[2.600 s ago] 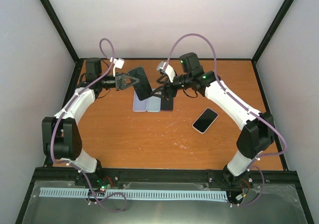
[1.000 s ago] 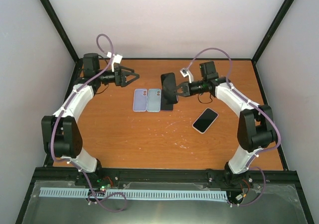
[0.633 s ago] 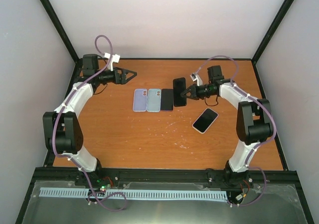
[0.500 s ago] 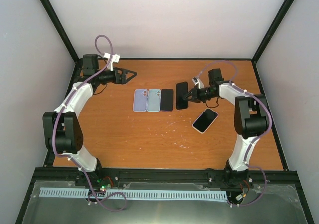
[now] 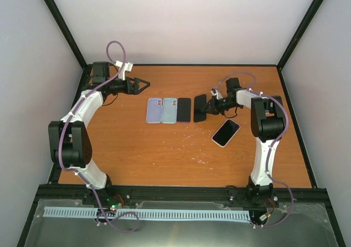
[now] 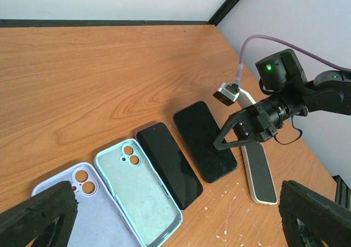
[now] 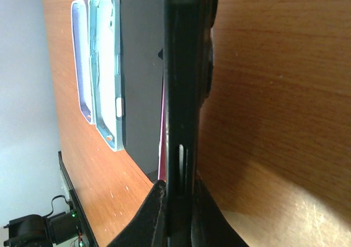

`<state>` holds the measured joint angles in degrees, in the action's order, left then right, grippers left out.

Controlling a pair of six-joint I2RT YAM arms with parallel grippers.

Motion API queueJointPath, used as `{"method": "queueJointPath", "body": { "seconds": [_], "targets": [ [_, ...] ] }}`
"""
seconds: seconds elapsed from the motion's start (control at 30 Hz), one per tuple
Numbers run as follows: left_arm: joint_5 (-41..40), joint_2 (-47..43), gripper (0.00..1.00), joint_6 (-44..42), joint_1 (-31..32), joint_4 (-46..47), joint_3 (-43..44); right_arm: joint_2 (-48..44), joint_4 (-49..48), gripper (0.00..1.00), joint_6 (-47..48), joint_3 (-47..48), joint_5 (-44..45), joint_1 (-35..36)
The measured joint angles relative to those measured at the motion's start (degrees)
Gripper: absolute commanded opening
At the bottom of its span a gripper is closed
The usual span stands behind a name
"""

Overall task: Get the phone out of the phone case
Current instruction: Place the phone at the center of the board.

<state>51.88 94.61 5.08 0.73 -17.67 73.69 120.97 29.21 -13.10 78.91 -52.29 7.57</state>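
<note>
While the right gripper (image 5: 208,107) clamps the black phone (image 5: 199,108) by one long edge, the phone sits low at the row's right end.

The thin edge grip probably lets it go down flat just beside the other dark phone (image 5: 184,110), teal case (image 5: 169,110) and lilac case (image 5: 154,111). I cannot tell whether a case is on it. A white-edged phone (image 5: 226,133) lies apart. The left gripper (image 5: 145,84) hangs wide and empty, likely keeping clear.

The wooden table (image 5: 164,153) stood between pale grey walls (image 5: 181,22), evenly lit, with black frame bars (image 5: 61,24) rising from its far corners.
</note>
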Motion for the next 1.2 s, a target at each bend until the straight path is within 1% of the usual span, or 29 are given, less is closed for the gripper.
{"method": "queueJointPath", "body": {
  "seconds": [0.23, 0.33, 0.4, 0.67, 0.73, 0.8, 0.83, 0.93, 1.0, 1.03, 1.1, 1.2],
  "targets": [
    [0.0, 1.2, 1.0, -0.1, 0.0, -0.2, 0.3, 2.5, 0.1, 0.09, -2.5, 2.6, -1.2, -0.1],
    [0.0, 1.9, 1.0, -0.1, 0.0, -0.3, 0.6, 3.4, 0.0, 0.08, -3.2, 3.1, -1.8, -0.1],
    [0.0, 2.3, 1.0, -0.1, 0.0, -0.4, 0.9, 3.7, 0.0, 0.03, -3.6, 3.2, -2.4, -0.1],
    [0.2, 3.2, 1.0, -0.1, -0.1, -0.4, 1.0, 3.9, 0.2, 0.05, -4.5, 3.2, -3.2, 0.0],
    [0.2, 3.3, 1.0, -0.1, -0.1, -0.4, 1.0, 3.9, 0.2, 0.09, -4.8, 3.1, -3.2, 0.1],
    [0.2, 3.3, 1.0, -0.1, -0.1, -0.4, 1.1, 3.9, 0.1, 0.17, -4.9, 3.1, -3.1, 0.2],
    [0.3, 3.4, 1.0, -0.1, -0.1, -0.4, 1.1, 3.9, 0.1, 0.19, -4.9, 3.1, -3.0, 0.2],
    [0.4, 3.5, 1.0, -0.1, -0.2, -0.4, 1.1, 3.9, 0.2, 0.21, -4.7, 3.1, -2.4, 0.5],
    [0.4, 3.5, 1.0, -0.1, -0.2, -0.5, 1.1, 3.9, 0.5, 0.3, -4.6, 3.1, -1.9, 0.8],
    [0.4, 3.5, 1.0, -0.1, -0.3, -0.5, 1.1, 3.9, 0.7, 0.32, -4.4, 3.1, -1.6, 1.0],
    [0.4, 3.5, 1.0, -0.1, -0.3, -0.7, 1.1, 3.9, 1.0, 0.34, -4.1, 3.1, -0.9, 1.4],
    [0.4, 3.5, 1.0, -0.1, -0.3, -1.0, 1.1, 3.9, 1.6, 0.4, -3.5, 3.1, 0.7, 1.7]
  ]
}}
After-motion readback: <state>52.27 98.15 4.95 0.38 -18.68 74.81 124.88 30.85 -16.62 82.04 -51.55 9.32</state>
